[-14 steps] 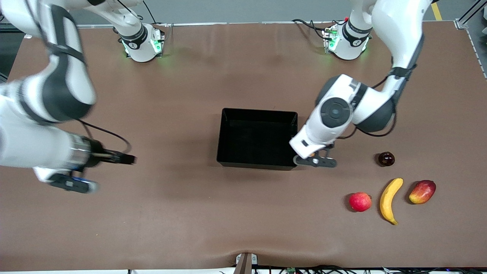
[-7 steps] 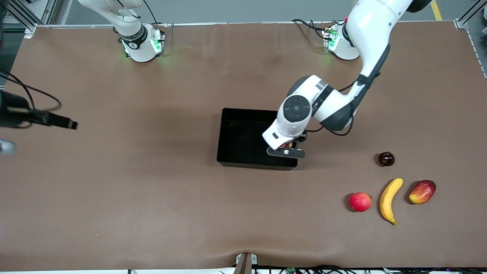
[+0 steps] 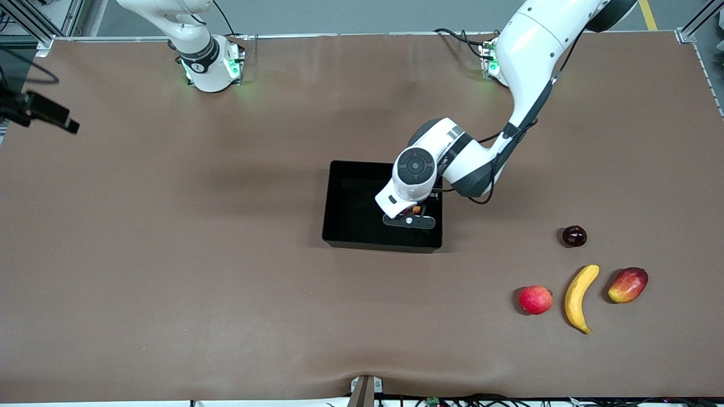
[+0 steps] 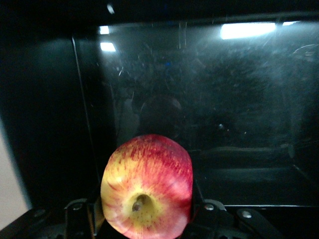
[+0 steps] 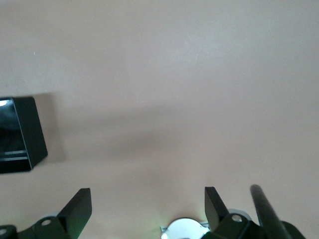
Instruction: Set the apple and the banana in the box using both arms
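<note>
Left gripper [image 3: 409, 220] over the box [image 3: 339, 226], near the corner at the left arm's end nearer the front camera; jaws partly closed, clamped on the apple [image 4: 147, 185], held above the glossy floor; stem dimple faces the wrist camera. Right gripper [image 5: 147, 209] high over bare table [image 3: 169, 254] at the right arm's end, fingers [image 5: 77, 209] spread wide, holding nothing. Banana [image 3: 579, 297] on the table toward the left arm's end, between a pinkish apple [image 3: 535, 299] and a mango [image 3: 628, 285]; a dark fruit [image 3: 574, 236] lies farther from the camera.
</note>
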Available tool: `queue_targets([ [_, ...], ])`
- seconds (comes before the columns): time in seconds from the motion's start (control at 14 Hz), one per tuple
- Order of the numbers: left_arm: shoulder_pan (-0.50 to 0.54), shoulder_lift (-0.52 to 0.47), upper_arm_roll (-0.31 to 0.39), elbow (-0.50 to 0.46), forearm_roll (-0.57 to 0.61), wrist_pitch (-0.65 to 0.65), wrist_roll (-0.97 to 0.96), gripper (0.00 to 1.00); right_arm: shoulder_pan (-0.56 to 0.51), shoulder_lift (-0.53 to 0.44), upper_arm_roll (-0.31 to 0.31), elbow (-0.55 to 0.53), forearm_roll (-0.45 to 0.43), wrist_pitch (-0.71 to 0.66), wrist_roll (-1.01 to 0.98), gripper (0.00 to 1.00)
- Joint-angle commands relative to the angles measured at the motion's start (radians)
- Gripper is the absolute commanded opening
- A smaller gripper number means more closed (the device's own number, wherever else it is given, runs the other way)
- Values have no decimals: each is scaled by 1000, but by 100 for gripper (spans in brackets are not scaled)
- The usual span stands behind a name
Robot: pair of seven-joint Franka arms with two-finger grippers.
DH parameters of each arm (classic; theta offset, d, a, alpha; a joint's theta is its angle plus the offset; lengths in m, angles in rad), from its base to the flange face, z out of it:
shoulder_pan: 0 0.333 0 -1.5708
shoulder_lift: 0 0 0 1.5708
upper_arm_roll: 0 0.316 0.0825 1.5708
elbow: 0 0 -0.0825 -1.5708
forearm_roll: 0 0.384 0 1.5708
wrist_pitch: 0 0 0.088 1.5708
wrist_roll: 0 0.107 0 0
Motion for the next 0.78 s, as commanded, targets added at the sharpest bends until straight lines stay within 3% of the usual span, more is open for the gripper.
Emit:
queue_targets([
  [0.0,-16,6,5,-34,16,8,-33,0,-18,-33,17,-55,-42,15,-48,100],
  [0.28,-15,23,5,-49,16,8,-31,0,-51,7,12,-25,-52,96,-170,100],
  [0.43,-13,23,5,-48,13,6,-37,4,-108,42,9,12,-36,99,-322,100],
  [0.57,-13,21,5,-40,13,8,-62,100,-102,41,9,12,-47,94,-343,100],
  [0.71,-15,3,5,-22,12,3,-86,100,-99,41,10,17,-49,93,-341,100],
])
